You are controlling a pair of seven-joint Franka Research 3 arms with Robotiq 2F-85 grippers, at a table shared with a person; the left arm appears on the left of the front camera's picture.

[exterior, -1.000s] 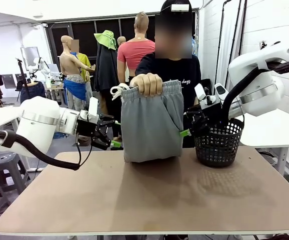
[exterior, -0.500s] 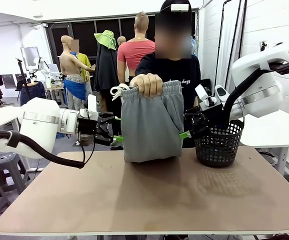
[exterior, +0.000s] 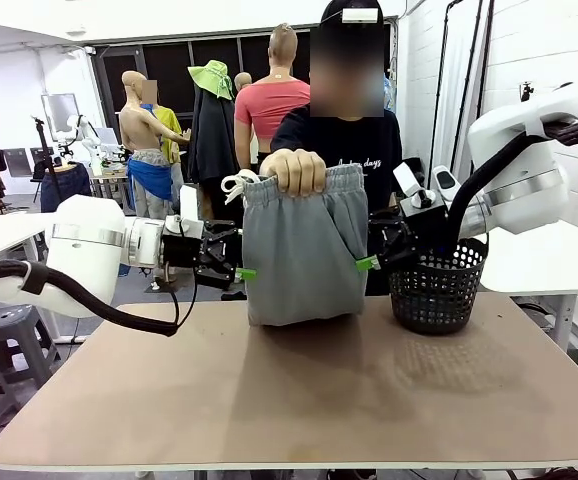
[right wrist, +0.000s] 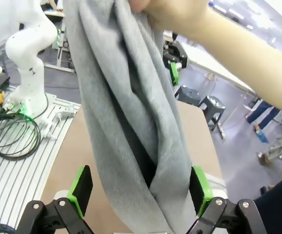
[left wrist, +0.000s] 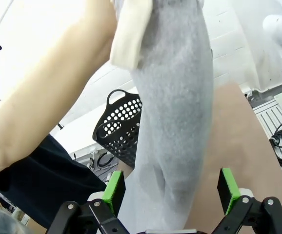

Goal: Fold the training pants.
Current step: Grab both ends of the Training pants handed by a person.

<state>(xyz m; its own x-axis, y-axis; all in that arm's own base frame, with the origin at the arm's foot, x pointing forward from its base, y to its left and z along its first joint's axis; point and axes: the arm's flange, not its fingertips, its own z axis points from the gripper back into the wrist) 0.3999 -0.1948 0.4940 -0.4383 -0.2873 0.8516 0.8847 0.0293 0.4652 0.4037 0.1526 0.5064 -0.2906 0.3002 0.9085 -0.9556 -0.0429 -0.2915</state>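
Left tool (exterior: 237, 255), right tool (exterior: 372, 246) closer to training pants (exterior: 304, 250), both open, empty, brown table (exterior: 319, 395)

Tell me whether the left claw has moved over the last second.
Yes. Against the table, the left claw shifted toward the hanging training pants, narrowing the gap.

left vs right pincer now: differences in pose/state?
Left pincer sits at the left edge of the training pants, its arm running level; right pincer sits at their right edge, its arm dropping from higher up. Right pincer is beside the black basket; left pincer is well away from it. Shared: both open, fabric hanging between the pads, not gripped.
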